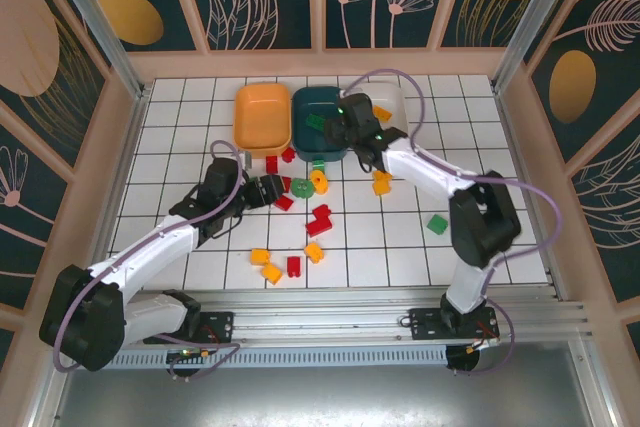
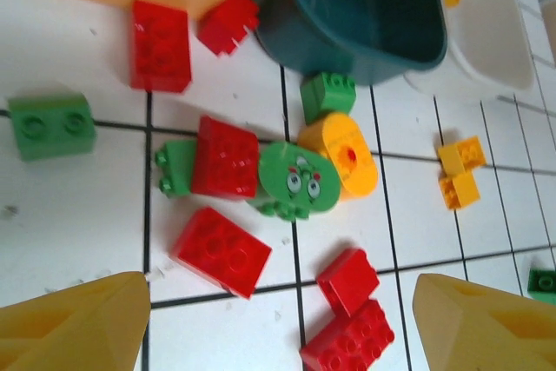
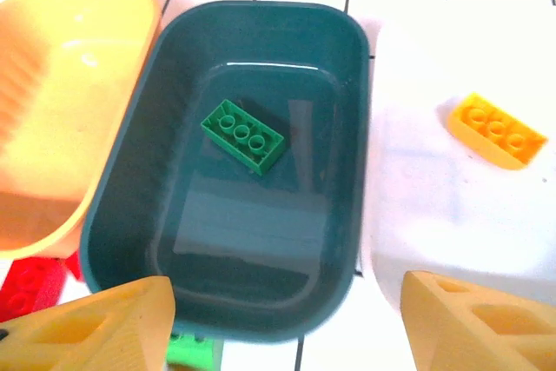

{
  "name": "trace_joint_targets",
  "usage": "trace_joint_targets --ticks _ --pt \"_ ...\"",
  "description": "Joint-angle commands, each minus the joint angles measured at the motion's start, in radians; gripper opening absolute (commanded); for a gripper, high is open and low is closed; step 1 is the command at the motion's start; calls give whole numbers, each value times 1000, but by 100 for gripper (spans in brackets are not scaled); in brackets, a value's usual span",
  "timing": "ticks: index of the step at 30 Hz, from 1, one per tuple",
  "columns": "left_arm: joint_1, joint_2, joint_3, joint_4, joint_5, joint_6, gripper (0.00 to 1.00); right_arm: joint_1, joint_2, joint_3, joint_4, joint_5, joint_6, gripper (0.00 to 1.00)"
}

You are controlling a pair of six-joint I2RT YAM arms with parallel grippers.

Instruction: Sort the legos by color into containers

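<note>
My left gripper (image 1: pixel 268 190) (image 2: pixel 278 297) hovers open low over the loose legos in the middle of the floor, nothing between its fingers. Just ahead of it lie a red brick (image 2: pixel 222 252) and a joined pair of red bricks (image 2: pixel 349 319), then a green face piece (image 2: pixel 298 180), a round orange piece (image 2: pixel 343 155) and another red brick (image 2: pixel 226 158). My right gripper (image 1: pixel 336 131) (image 3: pixel 287 323) stands open and empty above the dark teal tray (image 3: pixel 130 215) (image 1: pixel 305 107), which holds one green brick (image 3: pixel 243 135). The white tray (image 3: pixel 417 215) holds a yellow brick (image 3: pixel 498 130). The orange tray (image 1: pixel 262 115) (image 3: pixel 52 102) looks empty.
More legos are scattered nearer the arms: yellow ones (image 1: pixel 267 265), a red one (image 1: pixel 293 266) and a green one (image 1: pixel 437 224) off to the right. Red bricks (image 2: pixel 161 45) lie against the orange tray's front wall. Wooden walls ring the tiled floor.
</note>
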Motion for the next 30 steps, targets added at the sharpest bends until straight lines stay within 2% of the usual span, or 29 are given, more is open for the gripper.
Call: trace_joint_targets --ticks 1,4,9,11,14,18,24,28,30 --pt "-29 34 -14 -12 23 25 79 -9 -87 -145 69 -20 36 66" --pt "-30 31 -30 -4 21 29 79 10 -141 -238 58 -64 56 59" --pt "-29 53 -71 71 -26 2 86 122 -141 -324 44 -73 78 58" --pt "-26 86 -92 122 -23 -44 86 158 -124 -343 45 -95 98 60" --pt "-23 120 -86 126 -47 -67 87 197 -103 -351 31 -50 112 68" --pt "-16 126 -84 122 -104 -64 89 220 -78 -360 55 -66 112 69" --pt "10 127 -83 102 -128 -70 90 227 -32 -344 44 -82 97 69" --pt "27 103 -87 89 -125 -69 90 241 -56 -373 0 -104 127 73" --pt "26 92 -90 108 -79 -51 87 262 -66 -386 -24 -96 187 76"
